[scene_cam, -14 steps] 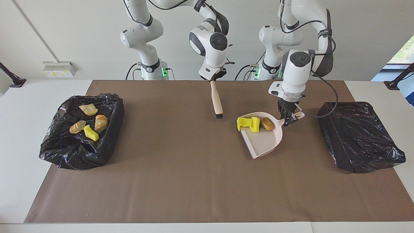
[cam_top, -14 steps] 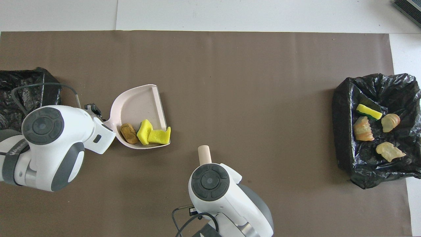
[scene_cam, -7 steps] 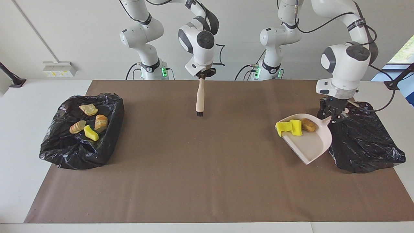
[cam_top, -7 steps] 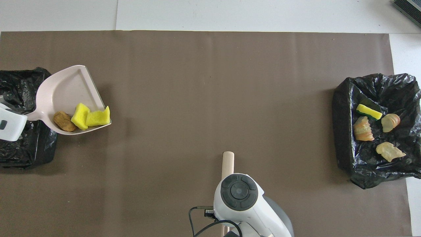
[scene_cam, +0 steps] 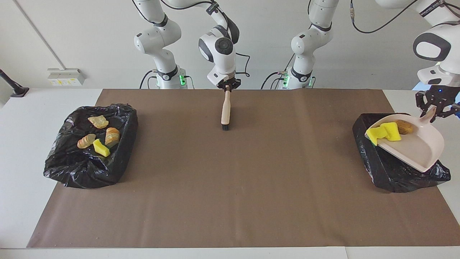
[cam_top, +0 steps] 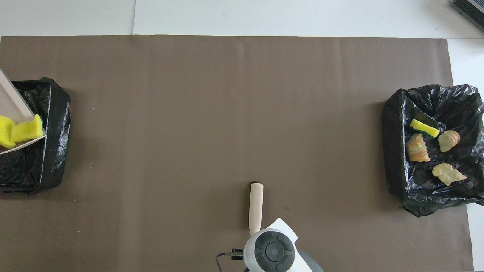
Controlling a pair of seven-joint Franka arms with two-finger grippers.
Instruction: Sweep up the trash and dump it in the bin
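Observation:
My left gripper (scene_cam: 435, 109) is shut on the handle of the beige dustpan (scene_cam: 417, 149). It holds the pan raised and tilted over the black-lined bin (scene_cam: 391, 172) at the left arm's end. In the pan lie two yellow sponge chunks (scene_cam: 384, 132) and a brown bread piece (scene_cam: 404, 126). The overhead view shows only the pan's corner (cam_top: 13, 109), the sponges (cam_top: 22, 130) and the bin (cam_top: 53, 124). My right gripper (scene_cam: 227, 87) is shut on the beige brush (scene_cam: 225, 108), which hangs bristles down over the mat near the robots. The brush also shows in the overhead view (cam_top: 256, 206).
A second black-lined bin (scene_cam: 72, 169) at the right arm's end holds three bread pieces (scene_cam: 97, 121) and a yellow-green sponge (scene_cam: 101, 148); it also shows in the overhead view (cam_top: 395, 151). A brown mat (scene_cam: 230, 187) covers the table.
My left arm has carried the loaded dustpan from the mat's middle to above the bin at its end, lifting it. My right arm has drawn the brush back toward the robots.

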